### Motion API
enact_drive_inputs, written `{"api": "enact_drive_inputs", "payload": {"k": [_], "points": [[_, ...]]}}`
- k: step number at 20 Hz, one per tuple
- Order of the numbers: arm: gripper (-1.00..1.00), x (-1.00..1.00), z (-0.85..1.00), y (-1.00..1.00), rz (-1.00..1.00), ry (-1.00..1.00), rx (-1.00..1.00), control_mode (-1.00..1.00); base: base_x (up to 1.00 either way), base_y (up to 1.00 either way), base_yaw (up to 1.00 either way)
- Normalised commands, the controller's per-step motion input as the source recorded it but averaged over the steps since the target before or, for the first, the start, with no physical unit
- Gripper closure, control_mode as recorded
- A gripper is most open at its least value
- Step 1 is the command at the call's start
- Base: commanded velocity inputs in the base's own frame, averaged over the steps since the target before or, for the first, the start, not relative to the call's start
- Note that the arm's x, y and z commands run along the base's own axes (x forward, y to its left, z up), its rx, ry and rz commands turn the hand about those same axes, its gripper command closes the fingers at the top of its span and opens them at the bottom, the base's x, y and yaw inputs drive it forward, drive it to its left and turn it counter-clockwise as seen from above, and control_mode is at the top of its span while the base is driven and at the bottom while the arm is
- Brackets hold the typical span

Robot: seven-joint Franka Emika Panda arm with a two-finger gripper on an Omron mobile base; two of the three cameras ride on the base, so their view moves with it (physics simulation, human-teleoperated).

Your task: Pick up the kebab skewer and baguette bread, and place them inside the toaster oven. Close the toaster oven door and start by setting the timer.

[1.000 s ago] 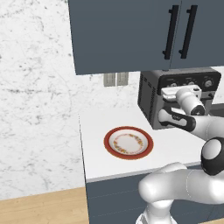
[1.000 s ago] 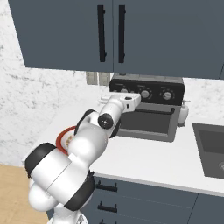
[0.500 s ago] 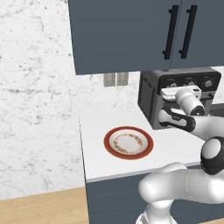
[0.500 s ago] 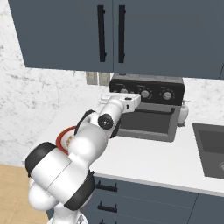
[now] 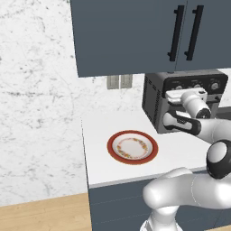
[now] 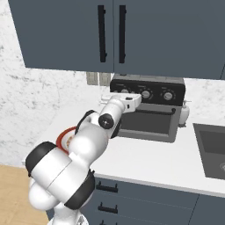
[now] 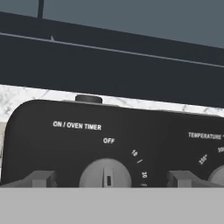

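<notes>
You have the two tall blue-grey cabinet doors with black bar handles hanging over a white countertop that runs along a pale marbled wall. On that counter, against the wall, stands the boxy dark grey metal toaster oven, its black control strip of round knobs across the top front. Below the strip, the right base view shows you the dark-framed toaster oven door standing upright and closed; you cannot make out what is inside. To the oven's right sits a dark sink basin set into the counter, and a small pale bottle stands just beside the oven's right side.

To the oven's left, well apart from it, you see a round plate with a red rim and patterned pale centre; nothing shows on it.

The white arm reaches up to the control strip, and the two-finger gripper sits right in front of the leftmost grey round knob, marked ON / OVEN TIMER. Its dark tips stand spread wide, one on each side of the knob, pinching nothing. The knob's pointer mark sits near the OFF label, and a second knob, labelled TEMPERATURE, shows at the right edge of the hand view
</notes>
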Motion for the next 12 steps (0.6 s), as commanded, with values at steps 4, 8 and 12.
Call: {"api": "enact_drive_inputs", "payload": {"k": [4, 8, 12], "points": [[-1.00, 0.02, 0.00, 0.00, 0.00, 0.00, 0.00, -1.00, 0.00, 0.00, 0.00], [1.00, 0.08, -0.04, 0.00, 0.00, 0.00, 0.00, -1.00, 0.00, 0.00, 0.00], [1.00, 0.00, -0.01, 0.00, 0.00, 0.00, 0.00, -1.00, 0.00, 0.00, 0.00]]}}
